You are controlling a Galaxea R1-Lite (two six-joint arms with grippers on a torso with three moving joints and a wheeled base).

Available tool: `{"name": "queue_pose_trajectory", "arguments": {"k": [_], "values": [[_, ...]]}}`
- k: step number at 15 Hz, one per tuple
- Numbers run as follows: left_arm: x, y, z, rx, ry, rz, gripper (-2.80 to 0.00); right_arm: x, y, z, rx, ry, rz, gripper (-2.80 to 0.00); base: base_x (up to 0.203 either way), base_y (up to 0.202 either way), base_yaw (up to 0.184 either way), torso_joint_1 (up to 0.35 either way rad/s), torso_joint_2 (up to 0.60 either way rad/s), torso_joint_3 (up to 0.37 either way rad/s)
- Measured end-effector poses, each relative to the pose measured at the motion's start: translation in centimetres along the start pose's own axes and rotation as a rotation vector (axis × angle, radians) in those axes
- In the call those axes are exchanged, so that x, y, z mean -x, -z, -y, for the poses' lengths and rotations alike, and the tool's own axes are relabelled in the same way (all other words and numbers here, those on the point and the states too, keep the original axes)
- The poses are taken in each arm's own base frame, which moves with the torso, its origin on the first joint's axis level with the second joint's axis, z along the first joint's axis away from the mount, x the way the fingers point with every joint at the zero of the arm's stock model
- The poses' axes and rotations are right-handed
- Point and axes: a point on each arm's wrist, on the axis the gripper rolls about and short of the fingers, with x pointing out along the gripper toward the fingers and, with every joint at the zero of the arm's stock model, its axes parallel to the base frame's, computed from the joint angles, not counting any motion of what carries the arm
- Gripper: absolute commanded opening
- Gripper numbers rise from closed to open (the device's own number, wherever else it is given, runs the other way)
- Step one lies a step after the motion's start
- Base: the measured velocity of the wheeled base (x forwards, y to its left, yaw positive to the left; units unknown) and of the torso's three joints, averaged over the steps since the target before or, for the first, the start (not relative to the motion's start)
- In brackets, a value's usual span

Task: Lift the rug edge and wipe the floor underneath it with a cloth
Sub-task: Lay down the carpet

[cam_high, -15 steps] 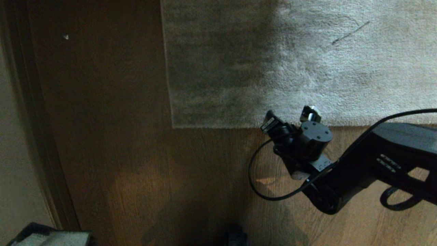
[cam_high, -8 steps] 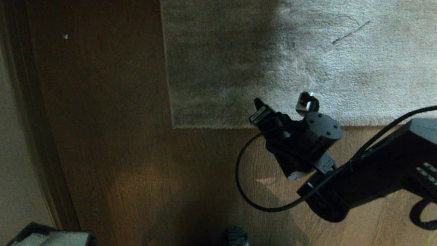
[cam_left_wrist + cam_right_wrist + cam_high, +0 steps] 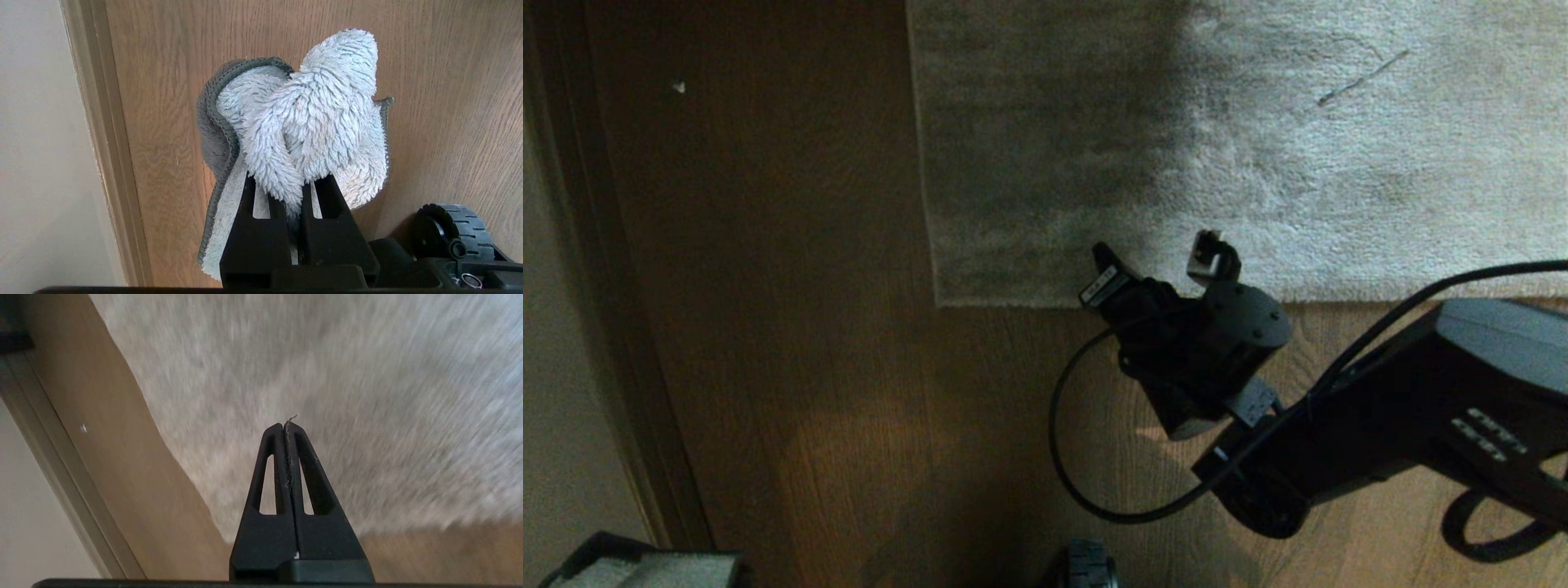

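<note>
**Rt arm over rug edge, cloth in left**

Right gripper (image 3: pixel 288 426) hangs above rug edge (image 3: pixel 1029 300) nr the corner, jaws clenched, empty. Left gripper (image 3: pixel 295 196) grasping cloth (image 3: pixel 310 122) over floor (image 3: pixel 849 408), beside baseboard (image 3: pixel 106 143). Rug flat; robot wheel (image 3: pixel 449 232) nearby.

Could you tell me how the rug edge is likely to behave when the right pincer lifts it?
The rug edge looks thin and lies flat, so it would probably bend and drape limply. Its plush pile might slip from the shut right pincer. The rug is large, so only the corner would likely rise.
</note>
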Motion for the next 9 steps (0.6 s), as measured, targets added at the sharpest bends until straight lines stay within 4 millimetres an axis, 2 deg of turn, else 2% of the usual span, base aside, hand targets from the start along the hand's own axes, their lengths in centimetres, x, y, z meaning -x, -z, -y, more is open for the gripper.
{"name": "queue_pose_trajectory", "arguments": {"k": [5,9], "values": [[0.0,0.0,0.0,0.0,0.0,0.0,-2.8,-1.0,2.8,1.2,-0.001,0.013,-0.018,-2.8,0.0,0.0,0.0,0.0,0.0,0.0],[0.0,0.0,0.0,0.0,0.001,0.0,-2.8,-1.2,4.1,2.5,0.005,0.042,-0.038,-2.8,0.0,0.0,0.0,0.0,0.0,0.0]]}}
